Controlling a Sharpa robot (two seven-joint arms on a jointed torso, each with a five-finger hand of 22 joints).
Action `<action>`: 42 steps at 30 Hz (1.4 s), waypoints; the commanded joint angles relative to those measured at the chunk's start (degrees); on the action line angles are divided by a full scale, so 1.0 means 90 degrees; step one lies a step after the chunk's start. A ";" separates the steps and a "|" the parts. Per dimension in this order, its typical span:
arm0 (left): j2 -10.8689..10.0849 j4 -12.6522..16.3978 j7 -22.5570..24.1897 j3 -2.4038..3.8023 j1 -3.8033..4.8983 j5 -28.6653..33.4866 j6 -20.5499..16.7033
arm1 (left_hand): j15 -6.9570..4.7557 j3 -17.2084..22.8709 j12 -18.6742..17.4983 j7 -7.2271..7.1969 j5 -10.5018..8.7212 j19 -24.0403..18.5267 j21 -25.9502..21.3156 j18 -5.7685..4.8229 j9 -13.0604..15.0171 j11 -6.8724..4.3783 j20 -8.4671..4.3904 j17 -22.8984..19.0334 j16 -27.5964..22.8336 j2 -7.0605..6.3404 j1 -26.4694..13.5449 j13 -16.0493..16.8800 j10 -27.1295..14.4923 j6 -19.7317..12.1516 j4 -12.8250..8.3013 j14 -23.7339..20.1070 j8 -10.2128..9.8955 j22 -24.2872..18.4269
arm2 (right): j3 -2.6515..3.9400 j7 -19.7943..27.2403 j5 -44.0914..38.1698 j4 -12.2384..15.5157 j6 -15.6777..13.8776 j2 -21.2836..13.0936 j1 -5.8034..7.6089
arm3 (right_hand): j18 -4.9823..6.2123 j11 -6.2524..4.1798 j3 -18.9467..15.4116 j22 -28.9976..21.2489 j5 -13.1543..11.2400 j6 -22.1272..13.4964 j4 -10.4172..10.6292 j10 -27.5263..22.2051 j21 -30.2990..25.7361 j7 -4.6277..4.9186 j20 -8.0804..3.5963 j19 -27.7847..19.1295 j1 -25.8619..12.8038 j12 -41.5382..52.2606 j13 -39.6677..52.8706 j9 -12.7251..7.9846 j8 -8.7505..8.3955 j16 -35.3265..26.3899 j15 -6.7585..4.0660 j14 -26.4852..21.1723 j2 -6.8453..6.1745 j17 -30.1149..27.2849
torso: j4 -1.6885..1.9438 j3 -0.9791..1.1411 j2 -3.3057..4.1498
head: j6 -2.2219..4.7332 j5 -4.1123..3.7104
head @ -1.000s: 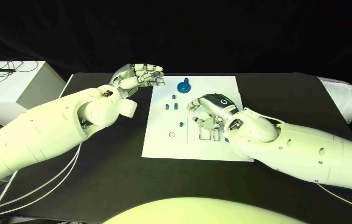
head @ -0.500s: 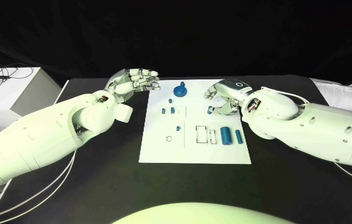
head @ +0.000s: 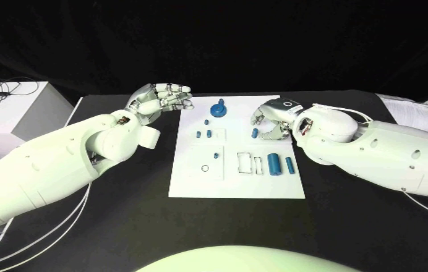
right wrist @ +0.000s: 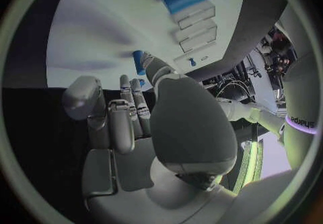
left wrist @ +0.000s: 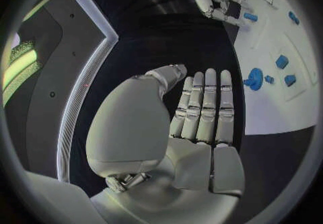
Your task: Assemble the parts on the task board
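Note:
The white task board lies mid-table. My right hand hovers over its upper right part and has a small blue part near its fingertips, still on the board; the right wrist view shows that part just beyond the thumb of the hand. A blue knob stands at the board's far edge. Two blue cylinders lie beside white slots. Several tiny blue pieces dot the middle. My left hand hangs off the board's far left corner, fingers loosely bent, holding nothing.
A white box with cables sits at the table's left edge. A pale object lies at the far right. Thin cables trail under my left arm across the black table.
My right hand has moved from the board's lower middle to its upper right, uncovering the two blue cylinders. The small blue part now shows at its fingertips. The left hand has stayed put.

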 commanded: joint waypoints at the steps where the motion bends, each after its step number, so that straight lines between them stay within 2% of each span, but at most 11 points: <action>1: 0.0004 0.0013 0.0060 0.0005 -0.0004 0.0019 0.0086 | 0.0021 0.0009 -0.0030 0.0046 0.0015 0.0036 -0.0032 0.0019 -0.0009 0.0035 0.0011 0.0006 -0.0043 0.0017 0.0049 -0.0009 -0.0002 0.0005 -0.0032 0.0013 -0.0010 -0.0006 | -0.0006 -0.0068 -0.0203 -0.0037 0.0195 0.0052 -0.0013 | 0.0005 0.0005 0.0064 0.0013 0.0011 0.0081 0.0039 0.0086 0.0040 0.0038 0.0005 0.0051 0.0066 0.0045 0.0006 -0.0007 -0.0028 -0.0006 -0.0032 0.0389 -0.0001 0.0428 | 0.0011 -0.0001 0.0001 | -0.0012 -0.0004; 5: 0.0004 0.0013 0.0059 0.0005 -0.0004 0.0019 0.0090 | 0.0021 0.0009 -0.0030 0.0046 0.0015 0.0036 -0.0032 0.0019 -0.0009 0.0035 0.0011 0.0006 -0.0043 0.0017 0.0049 -0.0009 -0.0002 0.0005 -0.0032 0.0013 -0.0010 -0.0006 | -0.0012 -0.0086 -0.0209 -0.0077 0.0119 0.0112 -0.0034 | -0.0007 -0.0031 0.0375 0.0061 0.0004 0.0240 0.0133 0.0273 0.0102 0.0087 -0.0028 0.0082 0.0099 0.0096 -0.0001 -0.0021 -0.0001 0.0022 -0.0067 0.0402 0.0031 0.0466 | 0.0009 -0.0001 0.0002 | -0.0020 0.0002; 8: 0.0003 0.0013 0.0056 0.0005 -0.0004 0.0019 0.0092 | 0.0021 0.0009 -0.0030 0.0046 0.0015 0.0036 -0.0032 0.0019 -0.0009 0.0035 0.0011 0.0006 -0.0043 0.0017 0.0049 -0.0009 -0.0002 0.0005 -0.0032 0.0013 -0.0010 -0.0006 | -0.0017 -0.0087 -0.0207 -0.0108 0.0095 0.0159 -0.0053 | -0.0018 -0.0048 0.0842 0.0097 -0.0174 0.0362 0.0208 0.0419 0.0140 0.0128 -0.0050 0.0100 0.0086 0.0049 -0.0041 -0.0039 0.0002 0.0040 -0.0085 0.0409 -0.0057 0.0487 | -0.0001 0.0005 0.0002 | -0.0031 0.0015; 12: 0.0003 0.0012 0.0054 0.0005 -0.0004 0.0019 0.0091 | 0.0022 0.0008 -0.0031 0.0048 0.0015 0.0043 -0.0045 0.0020 -0.0011 0.0036 0.0013 0.0012 -0.0054 0.0020 0.0044 -0.0009 -0.0001 0.0007 -0.0028 0.0018 -0.0011 -0.0016 | -0.0021 -0.0083 -0.0194 -0.0132 0.0102 0.0206 -0.0088 | -0.0025 -0.0075 0.1221 0.0138 -0.0231 0.0532 0.0266 0.0617 0.0185 0.0168 -0.0070 0.0113 0.0025 0.0027 -0.0051 -0.0018 0.0060 0.0056 -0.0103 0.0414 -0.0100 0.0506 | 0.0001 0.0003 -0.0001 | -0.0040 0.0020; 18: 0.0002 0.0011 0.0049 0.0005 -0.0004 0.0019 0.0090 | 0.0022 0.0008 -0.0031 0.0048 0.0015 0.0043 -0.0045 0.0020 -0.0011 0.0036 0.0013 0.0012 -0.0054 0.0020 0.0044 -0.0009 -0.0001 0.0007 -0.0028 0.0018 -0.0011 -0.0016 | -0.0026 -0.0079 -0.0182 -0.0151 0.0131 0.0243 -0.0123 | -0.0040 -0.0105 0.1544 0.0209 -0.0256 0.0710 0.0269 0.0835 0.0272 0.0151 -0.0092 0.0133 -0.0045 -0.0014 -0.0045 0.0032 0.0144 0.0069 -0.0129 0.0417 -0.0140 0.0520 | 0.0000 0.0003 0.0000 | -0.0049 0.0021; 26: 0.0003 0.0011 0.0039 0.0005 -0.0004 0.0019 0.0094 | 0.0022 0.0008 -0.0031 0.0048 0.0015 0.0043 -0.0045 0.0020 -0.0011 0.0036 0.0013 0.0012 -0.0054 0.0020 0.0044 -0.0009 -0.0001 0.0007 -0.0028 0.0018 -0.0011 -0.0016 | -0.0028 -0.0103 -0.0183 -0.0153 0.0063 0.0258 -0.0150 | -0.0046 -0.0134 0.1699 0.0247 -0.0263 0.0826 0.0250 0.0966 0.0317 0.0129 -0.0114 0.0144 -0.0094 -0.0041 -0.0039 0.0081 0.0216 0.0079 -0.0148 0.0421 -0.0128 0.0533 | -0.0007 0.0002 -0.0006 | -0.0063 0.0022; 29: 0.0003 0.0009 0.0036 0.0005 -0.0004 0.0019 0.0098 | 0.0022 0.0008 -0.0031 0.0048 0.0015 0.0043 -0.0045 0.0020 -0.0011 0.0036 0.0013 0.0012 -0.0054 0.0020 0.0044 -0.0009 -0.0001 0.0007 -0.0028 0.0018 -0.0011 -0.0016 | -0.0029 -0.0169 -0.0247 -0.0143 -0.0138 0.0254 -0.0156 | -0.0064 -0.0197 0.1872 0.0343 -0.0260 0.0981 0.0131 0.1192 0.0447 0.0089 -0.0156 0.0170 -0.0022 -0.0014 -0.0001 0.0161 0.0333 0.0094 -0.0200 0.0427 -0.0002 0.0555 | -0.0004 0.0002 -0.0007 | -0.0069 0.0018; 30: 0.0004 0.0008 0.0036 0.0005 -0.0004 0.0019 0.0098 | 0.0022 0.0008 -0.0031 0.0048 0.0015 0.0043 -0.0045 0.0020 -0.0011 0.0036 0.0013 0.0012 -0.0054 0.0020 0.0044 -0.0009 -0.0001 0.0007 -0.0028 0.0018 -0.0011 -0.0016 | -0.0029 -0.0192 -0.0285 -0.0137 -0.0232 0.0251 -0.0157 | -0.0075 -0.0209 0.1987 0.0385 -0.0478 0.1021 0.0030 0.1285 0.0503 0.0084 -0.0177 0.0181 0.0049 -0.0010 0.0019 0.0200 0.0381 0.0102 -0.0234 0.0430 0.0077 0.0568 | -0.0004 0.0002 -0.0007 | -0.0069 0.0018; 32: 0.0005 0.0006 0.0035 0.0005 -0.0004 0.0019 0.0098 | 0.0022 0.0008 -0.0031 0.0048 0.0015 0.0043 -0.0045 0.0020 -0.0011 0.0036 0.0013 0.0012 -0.0054 0.0020 0.0044 -0.0009 -0.0001 0.0007 -0.0028 0.0018 -0.0011 -0.0016 | -0.0029 -0.0223 -0.0345 -0.0124 -0.0396 0.0244 -0.0160 | -0.0079 -0.0238 0.2116 0.0416 -0.0476 0.1032 -0.0106 0.1379 0.0539 0.0087 -0.0201 0.0186 0.0139 -0.0003 0.0046 0.0232 0.0413 0.0106 -0.0244 0.0431 0.0128 0.0572 | -0.0003 0.0001 -0.0009 | -0.0067 0.0020; 37: 0.0010 0.0001 0.0035 0.0005 -0.0004 0.0019 0.0101 | 0.0021 0.0011 -0.0032 0.0048 0.0016 0.0053 -0.0061 0.0022 -0.0012 0.0035 0.0015 0.0019 -0.0068 0.0031 0.0046 -0.0008 0.0002 0.0012 -0.0026 0.0026 -0.0009 -0.0027 | -0.0028 -0.0251 -0.0437 -0.0044 -0.0831 0.0200 -0.0165 | -0.0094 -0.0269 0.2408 0.0494 -0.0721 0.1069 -0.0373 0.1574 0.0620 0.0074 -0.0237 0.0188 0.0144 -0.0028 0.0146 0.0327 0.0504 0.0101 -0.0268 0.0429 0.0181 0.0566 | 0.0002 0.0001 -0.0009 | -0.0053 0.0020; 42: 0.0018 -0.0010 0.0034 0.0005 -0.0004 0.0019 0.0102 | 0.0021 0.0011 -0.0032 0.0048 0.0016 0.0053 -0.0061 0.0022 -0.0012 0.0035 0.0015 0.0019 -0.0068 0.0031 0.0046 -0.0008 0.0002 0.0012 -0.0026 0.0026 -0.0009 -0.0027 | -0.0009 -0.0254 -0.0415 0.0200 -0.1094 0.0064 -0.0164 | -0.0098 -0.0275 0.2446 0.0515 -0.0783 0.1076 -0.0411 0.1607 0.0643 0.0071 -0.0242 0.0189 0.0110 -0.0038 0.0171 0.0351 0.0525 0.0104 -0.0272 0.0430 0.0186 0.0572 | 0.0000 -0.0005 -0.0014 | -0.0045 0.0032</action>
